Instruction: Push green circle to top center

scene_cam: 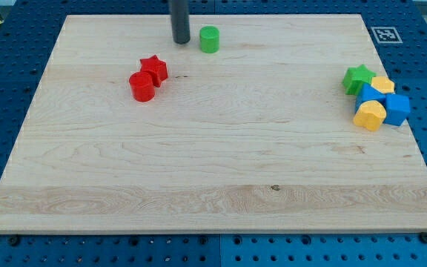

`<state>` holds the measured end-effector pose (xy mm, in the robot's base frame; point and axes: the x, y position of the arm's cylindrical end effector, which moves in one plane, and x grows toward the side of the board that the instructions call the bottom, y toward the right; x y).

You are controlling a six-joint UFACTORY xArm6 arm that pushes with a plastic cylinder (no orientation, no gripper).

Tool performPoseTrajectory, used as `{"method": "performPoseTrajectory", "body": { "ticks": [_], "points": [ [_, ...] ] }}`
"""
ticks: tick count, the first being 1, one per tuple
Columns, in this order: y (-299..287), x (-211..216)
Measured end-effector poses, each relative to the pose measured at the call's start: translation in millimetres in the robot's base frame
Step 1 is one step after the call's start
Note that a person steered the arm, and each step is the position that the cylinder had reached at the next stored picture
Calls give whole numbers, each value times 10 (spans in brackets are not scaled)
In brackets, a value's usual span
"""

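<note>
The green circle (210,39) stands near the view's top, about at the middle of the wooden board's far edge. My tip (180,41) rests on the board just to the left of the green circle, with a small gap between them. The dark rod rises from it out of the view's top.
A red star (154,69) and a red circle (142,86) touch each other at the upper left. At the right edge a green star (357,78), a yellow block (382,84), a yellow heart-like block (371,115) and two blue blocks (396,109) are clustered.
</note>
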<state>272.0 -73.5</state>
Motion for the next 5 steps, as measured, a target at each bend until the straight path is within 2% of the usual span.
{"method": "performPoseTrajectory", "body": {
  "ticks": [1, 2, 5],
  "points": [
    [158, 273],
    [660, 315],
    [738, -85]
  ]
}}
